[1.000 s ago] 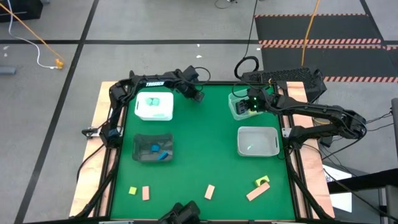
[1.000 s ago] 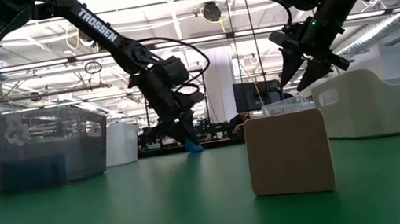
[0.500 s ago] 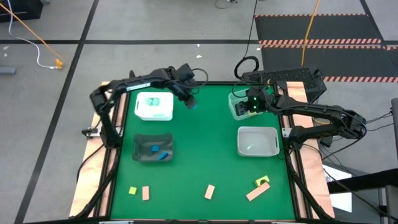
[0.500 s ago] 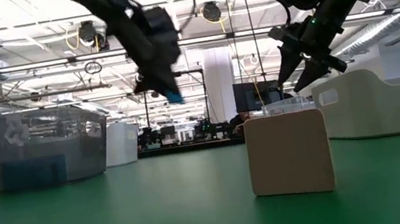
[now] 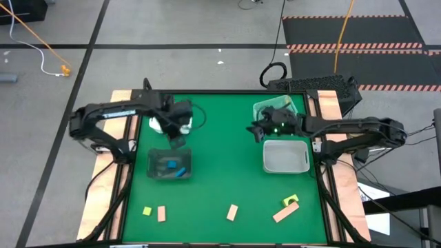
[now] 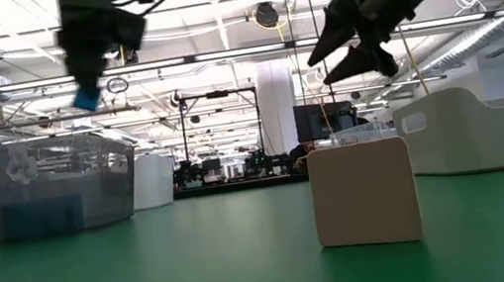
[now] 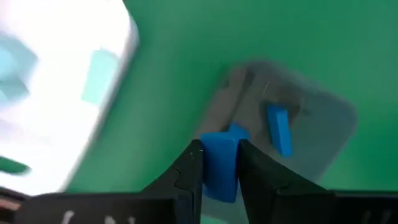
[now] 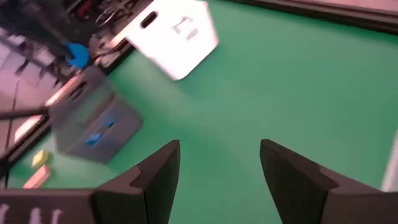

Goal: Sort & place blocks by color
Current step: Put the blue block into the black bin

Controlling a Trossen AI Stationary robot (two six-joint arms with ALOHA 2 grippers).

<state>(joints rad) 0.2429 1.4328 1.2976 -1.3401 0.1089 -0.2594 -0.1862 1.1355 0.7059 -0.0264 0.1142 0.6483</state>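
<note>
Blue block (image 7: 221,165) clamped in left gripper (image 7: 219,163), above grey tray (image 5: 157,172); right gripper (image 8: 219,163) wide, empty.

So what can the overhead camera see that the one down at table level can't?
Only the high view shows the loose blocks near the table's front edge: a yellow-green cube, tan bars, and the two blue blocks lying in the grey tray.

Only the low view shows one tan block as a big face up close, with the room's ceiling lights behind.

Both show the left gripper raised, the right gripper open and empty, and the white tray.
</note>
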